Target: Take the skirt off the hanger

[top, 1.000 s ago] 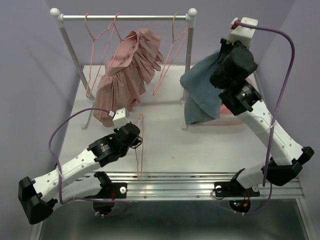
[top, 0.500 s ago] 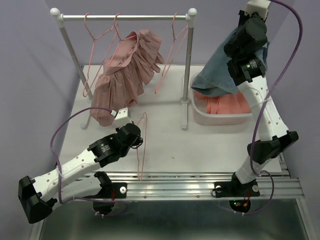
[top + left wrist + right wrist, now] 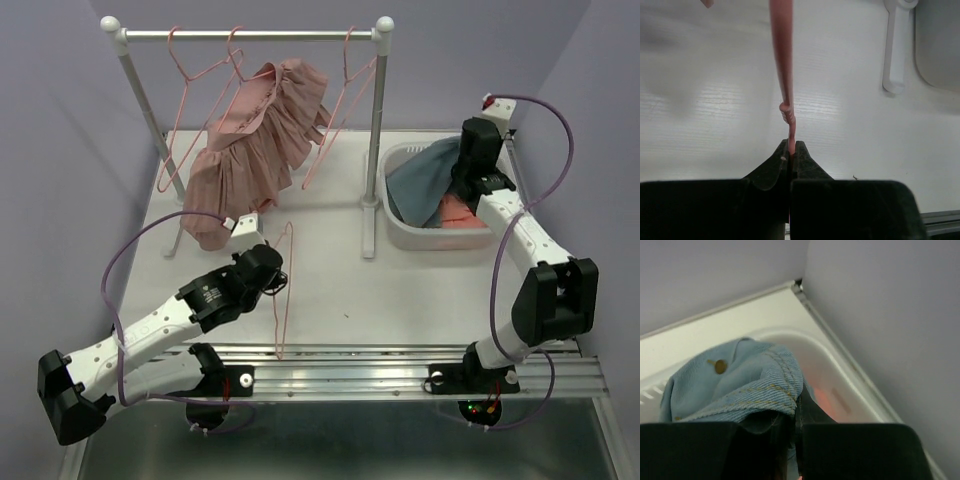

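The dusty-pink skirt [image 3: 255,150] of thin, gathered, ruffled fabric hangs at a slant from a pink wire hanger [image 3: 240,65] hooked on the metal rail [image 3: 270,35] of the white clothes rack. Its lower tiers spill down to the left, and the hem seems to rest on the white bench [image 3: 400,290] near the rack's left post, though the top view does not make that contact certain. Neither arm touches the skirt.

The left tool [image 3: 791,149] is clenched on the twisted neck of a second, bare pink wire hanger [image 3: 781,60]. This one stands apart from the rack, over the near middle of the bench, its frame running toward the front edge.

The right tool [image 3: 796,415] is coming down over the pale plastic tub [image 3: 440,243] at the far right of the bench, beside the rack's right post. Its fingers are pressed together on a fold of blue-grey denim garment [image 3: 730,385], which hangs from them down into the tub. A coral-orange garment [image 3: 458,212] shows beneath the denim.
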Tool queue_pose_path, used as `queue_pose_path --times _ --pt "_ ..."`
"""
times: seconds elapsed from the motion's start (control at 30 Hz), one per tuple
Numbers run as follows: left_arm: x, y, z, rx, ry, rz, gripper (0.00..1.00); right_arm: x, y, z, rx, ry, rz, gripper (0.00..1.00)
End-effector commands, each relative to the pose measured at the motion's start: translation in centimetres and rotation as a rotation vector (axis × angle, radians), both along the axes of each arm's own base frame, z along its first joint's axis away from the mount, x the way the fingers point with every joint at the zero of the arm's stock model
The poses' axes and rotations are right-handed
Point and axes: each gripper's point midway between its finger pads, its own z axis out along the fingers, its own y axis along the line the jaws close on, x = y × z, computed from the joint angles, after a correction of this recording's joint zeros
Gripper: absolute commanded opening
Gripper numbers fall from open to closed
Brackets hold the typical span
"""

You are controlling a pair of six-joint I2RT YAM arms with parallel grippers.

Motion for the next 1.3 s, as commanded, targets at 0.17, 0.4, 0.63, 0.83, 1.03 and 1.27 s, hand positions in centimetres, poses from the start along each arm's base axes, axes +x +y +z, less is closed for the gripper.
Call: queue_pose_path --times 0.17,0.4,0.63,0.83,1.03,1.27 --pt "1.7 -0.4 5.1 -0.03 -0.111 0.03 0.0 -1.7 -1.3 -17.0 0.378 0.202 -0.049 0.01" --pt "2.5 -1.0 7.5 -0.022 -0.155 0.015 0.0 -3.9 -1.8 -23.5 0.399 0.395 -0.146 0.13" --pt "3.1 -1.0 8.9 0.051 -0.195 -0.018 0.0 -3.6 -0.1 -16.9 0.453 0.301 -0.014 0.91" --pt "4.5 -1.5 11.9 0.12 -0.29 -0.054 0.0 -3.8 1.3 -9.1 0.487 0.182 0.095 1.0" --pt "6.0 -0.7 14.4 0.217 -0.321 0.006 0.0 -5.9 2.5 -4.5 0.496 0.105 0.203 1.0" --pt "8.6 -0.2 19.6 0.259 -0.4 0.025 0.0 -9.3 4.4 0.5 0.533 -0.023 0.343 1.0"
